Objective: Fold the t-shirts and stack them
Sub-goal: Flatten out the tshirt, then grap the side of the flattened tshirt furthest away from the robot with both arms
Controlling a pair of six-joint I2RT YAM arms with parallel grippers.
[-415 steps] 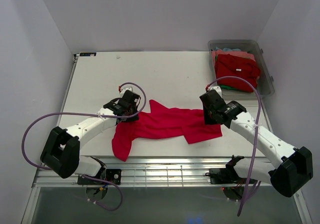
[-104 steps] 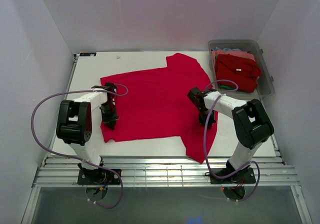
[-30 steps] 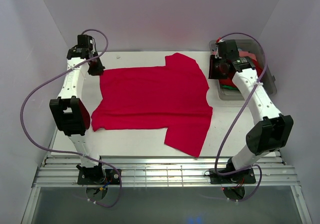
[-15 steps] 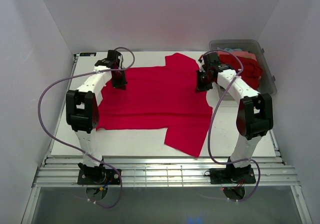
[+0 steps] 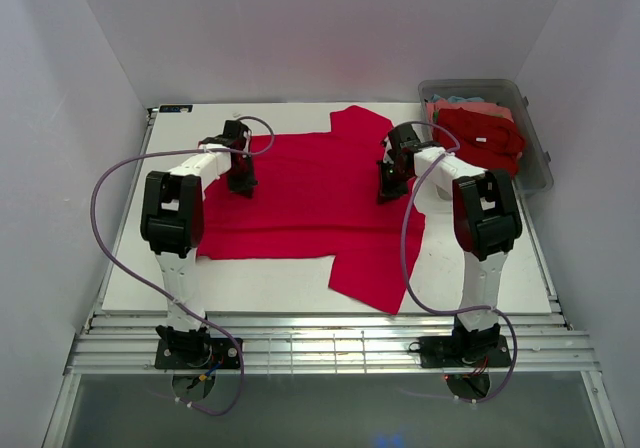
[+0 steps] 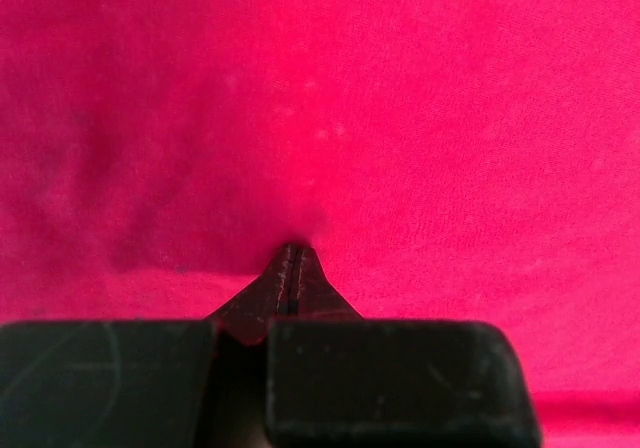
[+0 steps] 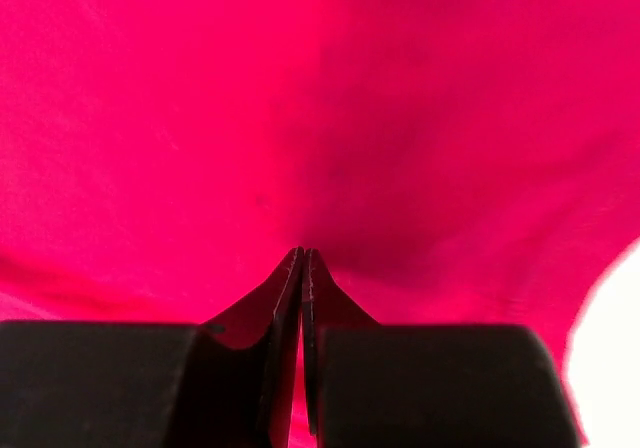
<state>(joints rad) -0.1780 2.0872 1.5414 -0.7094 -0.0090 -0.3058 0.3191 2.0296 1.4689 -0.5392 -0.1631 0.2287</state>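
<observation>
Top external view: left claw [image 5: 240,184] and right claw [image 5: 389,192] each clamped on the spread red t-shirt [image 5: 312,203].

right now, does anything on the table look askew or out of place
The red t-shirt lies spread but not square: one sleeve juts toward the near edge of the table. Nothing looks spilled or damaged.

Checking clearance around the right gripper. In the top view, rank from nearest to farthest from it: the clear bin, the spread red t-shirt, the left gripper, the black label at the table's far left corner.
From the right gripper:
1. Red t-shirt, directly beneath it.
2. Clear bin, right rear.
3. Left gripper, across the shirt, left.
4. Black label, far left corner.
</observation>
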